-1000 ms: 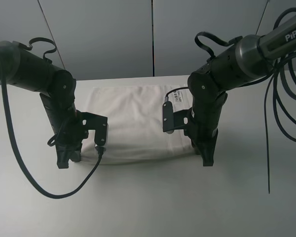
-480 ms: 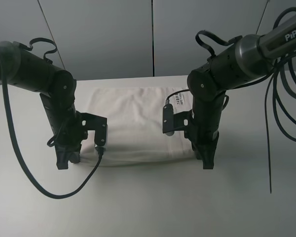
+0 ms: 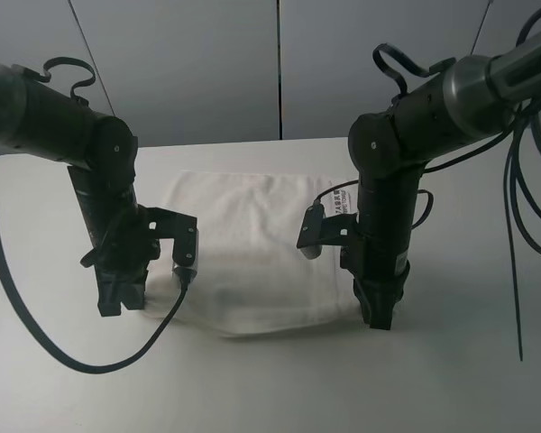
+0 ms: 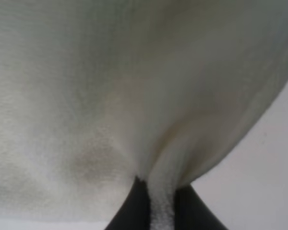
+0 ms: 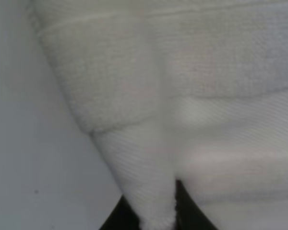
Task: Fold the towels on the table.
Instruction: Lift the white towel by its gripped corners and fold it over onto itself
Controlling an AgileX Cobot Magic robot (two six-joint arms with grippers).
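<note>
The white towel (image 3: pixel 252 253) lies on the white table (image 3: pixel 270 388), its dark-printed label (image 3: pixel 343 200) near the right arm. My left gripper (image 3: pixel 117 302) is shut on the towel's near left corner. My right gripper (image 3: pixel 379 316) is shut on its near right corner. In the left wrist view the towel (image 4: pixel 134 96) fills most of the frame, and a fold of it is pinched between the dark fingers (image 4: pixel 127 213). In the right wrist view the towel (image 5: pixel 206 96) shows a woven band, and a corner is pinched between the fingers (image 5: pixel 115 218). The fingertips are visible in the exterior view.
A black cable (image 3: pixel 117 361) loops from the left arm down onto the table near the front. Several cables (image 3: pixel 523 225) hang at the right. A grey panel wall (image 3: pixel 279 63) stands behind the table's far edge.
Both grippers have moved toward the table's near edge with the towel corners held. The towel's near edge has come forward with them, and the cloth is drawn out longer.
</note>
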